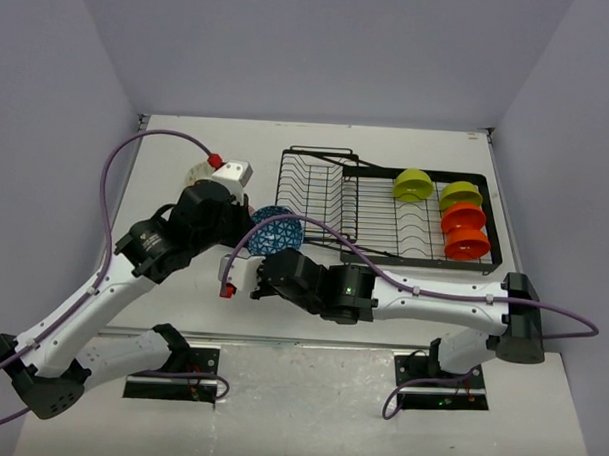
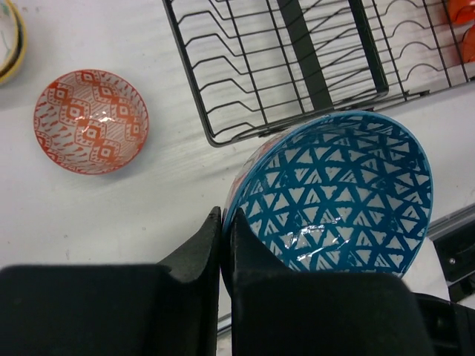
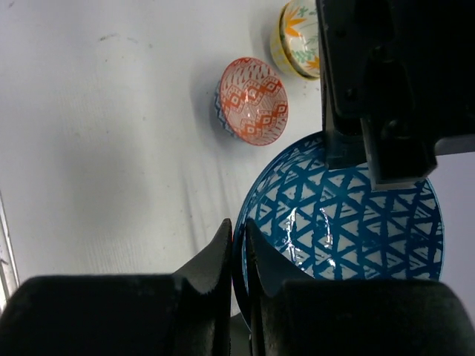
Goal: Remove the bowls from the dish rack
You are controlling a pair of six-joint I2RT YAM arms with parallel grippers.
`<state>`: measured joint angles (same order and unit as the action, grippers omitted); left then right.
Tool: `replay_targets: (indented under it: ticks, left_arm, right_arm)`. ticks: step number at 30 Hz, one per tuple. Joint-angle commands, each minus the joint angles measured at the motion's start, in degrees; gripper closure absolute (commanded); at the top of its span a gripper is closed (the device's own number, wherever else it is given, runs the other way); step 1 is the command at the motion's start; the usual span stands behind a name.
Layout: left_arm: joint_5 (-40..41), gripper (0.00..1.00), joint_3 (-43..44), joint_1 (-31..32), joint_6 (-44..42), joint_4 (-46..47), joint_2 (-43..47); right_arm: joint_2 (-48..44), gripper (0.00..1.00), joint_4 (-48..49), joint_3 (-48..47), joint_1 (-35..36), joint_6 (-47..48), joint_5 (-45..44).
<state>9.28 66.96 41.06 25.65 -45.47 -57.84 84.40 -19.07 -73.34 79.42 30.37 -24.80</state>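
The blue-patterned bowl [image 1: 277, 230] is held just off the dish rack's [image 1: 385, 206] near-left corner. My left gripper [image 1: 255, 224] is shut on one side of its rim, and my right gripper [image 1: 274, 255] is shut close by on the same side. The left wrist view shows the left gripper [image 2: 225, 222] pinching the bowl [image 2: 341, 193]. The right wrist view shows the right gripper [image 3: 239, 233] pinching the bowl [image 3: 349, 215]. Two lime green bowls [image 1: 413, 184] and two orange bowls [image 1: 464, 232] stand in the rack's right section.
A pinkish-patterned bowl [image 2: 90, 121] and a cream floral bowl with yellow outside [image 3: 297, 41] sit on the white table left of the rack. The rack's raised basket section [image 2: 297, 74] is close behind the held bowl. Walls close in the table's sides and back.
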Motion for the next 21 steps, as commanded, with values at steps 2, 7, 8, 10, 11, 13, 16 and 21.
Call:
replay_targets:
  ticks: [2,7,8,10,11,13,16,21]
  left_arm:
    - [10.0,1.00,1.7,-0.3,3.8,1.3,4.0]
    - [15.6,1.00,1.0,-0.4,7.0,0.8,7.9]
    - [18.6,1.00,0.8,-0.4,8.3,0.4,8.8]
    - [22.5,1.00,0.1,-0.4,9.6,-0.4,9.1]
    - [26.3,1.00,-0.5,-0.4,10.7,-1.0,8.8]
    - [29.6,1.00,-1.2,-0.5,12.1,-1.3,7.5]
    - [32.6,1.00,-2.2,-1.3,13.2,-1.1,4.4]
    - [23.0,1.00,-4.9,-13.6,9.0,7.1,1.3]
  right_arm:
    - [-1.7,1.00,13.0,-0.7,0.3,0.0,-6.7]
    - [-2.0,0.57,17.6,0.7,0.3,0.0,-7.3]
    - [-2.0,0.51,18.6,0.8,0.2,0.0,-7.5]
    - [-2.7,0.33,18.7,1.5,0.3,-0.9,-9.3]
    - [-3.3,0.27,20.3,2.3,0.2,-1.4,-9.7]
    - [-5.7,0.01,22.2,3.6,0.1,-3.9,-13.7]
    - [-8.9,0.01,19.6,4.9,0.0,-10.9,-19.6]
    - [-22.7,0.01,13.8,10.3,0.0,-24.5,-21.0]
